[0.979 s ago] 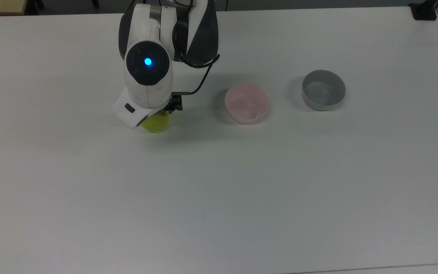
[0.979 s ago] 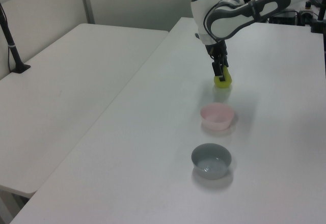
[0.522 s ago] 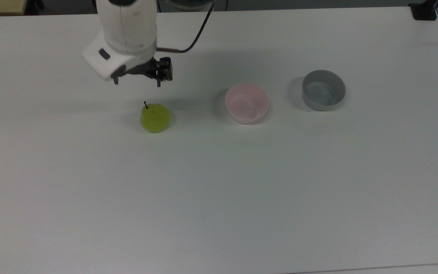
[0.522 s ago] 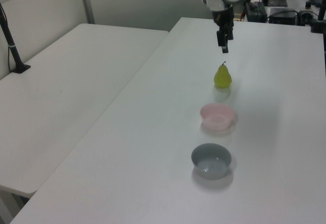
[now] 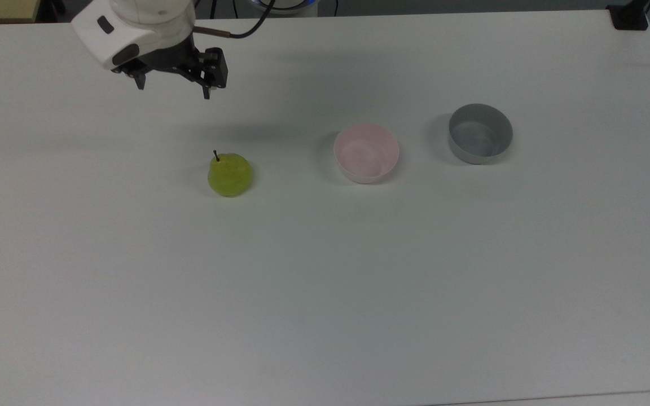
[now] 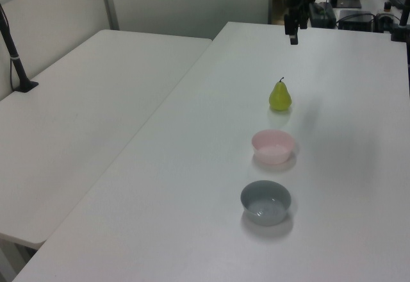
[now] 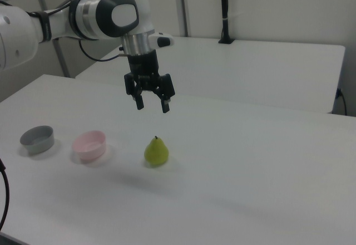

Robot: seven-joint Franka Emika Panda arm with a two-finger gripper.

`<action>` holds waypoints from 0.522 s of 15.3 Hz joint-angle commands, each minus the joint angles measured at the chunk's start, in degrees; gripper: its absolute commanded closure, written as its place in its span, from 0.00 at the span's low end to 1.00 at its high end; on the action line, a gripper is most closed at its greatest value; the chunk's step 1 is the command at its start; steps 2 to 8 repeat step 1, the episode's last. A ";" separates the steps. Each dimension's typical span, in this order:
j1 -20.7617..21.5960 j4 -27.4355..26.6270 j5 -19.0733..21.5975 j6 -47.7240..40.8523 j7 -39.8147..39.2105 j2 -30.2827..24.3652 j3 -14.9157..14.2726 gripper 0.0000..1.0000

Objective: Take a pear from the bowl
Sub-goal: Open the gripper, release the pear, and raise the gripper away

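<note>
The pear (image 5: 230, 175) stands upright on the white table (image 5: 325, 293), left of the empty pink bowl (image 5: 366, 153) in the top view, apparently already removed. The gripper (image 7: 150, 104) hangs above it, fingers spread and empty, suggesting release. A grey bowl (image 5: 480, 133) sits further right.

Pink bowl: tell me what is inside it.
Nothing: the pink bowl is empty, its whole floor bare in the top view. The pear stands upright on the table beside it, apart from it.

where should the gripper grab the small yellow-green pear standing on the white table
Probably across the wide lower belly of the small yellow-green pear, coming straight down from above. It stands upright, stem up, with bare white table all round, and the open gripper hangs above it.
</note>
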 commanded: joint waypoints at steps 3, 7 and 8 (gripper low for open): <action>-0.25 -1.43 0.76 -1.29 1.25 -2.07 -0.05 0.00; -0.25 -1.43 0.76 -1.29 1.25 -2.07 -0.05 0.00; -0.25 -1.43 0.76 -1.29 1.25 -2.07 -0.05 0.00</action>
